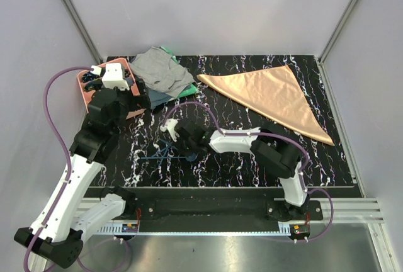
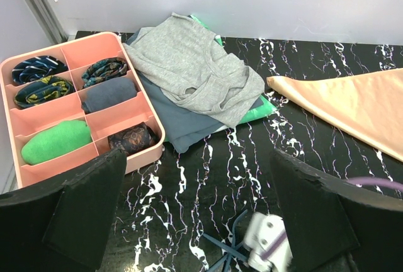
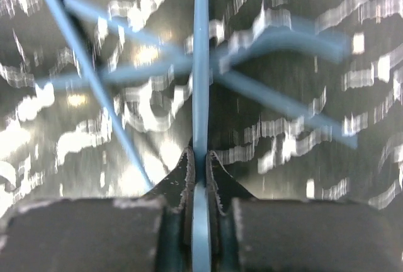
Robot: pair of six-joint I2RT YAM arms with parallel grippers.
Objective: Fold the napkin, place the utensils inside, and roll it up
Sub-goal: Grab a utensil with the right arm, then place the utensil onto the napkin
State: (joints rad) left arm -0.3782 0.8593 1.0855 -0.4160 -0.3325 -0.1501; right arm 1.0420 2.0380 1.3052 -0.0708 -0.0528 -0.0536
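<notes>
Black, white-veined surface point(image 1: 340, 165). The napkin point(image 1: 274, 96) is a satiny peach-orange cloth with a slight sheen, folded into 1 flat triangle. It lies toward the far right corner, its longest tip reaching to the right edge.

Left jaws: spread fully wide, holding nothing, above the left side near a pink tray point(image 2: 38, 118).

The utensils point(image 3: 200, 64) are slim blue pieces, crossed over one another near the near edge, left of centre. Right jaws: pinched narrowly on 1 handle of that heap.
</notes>
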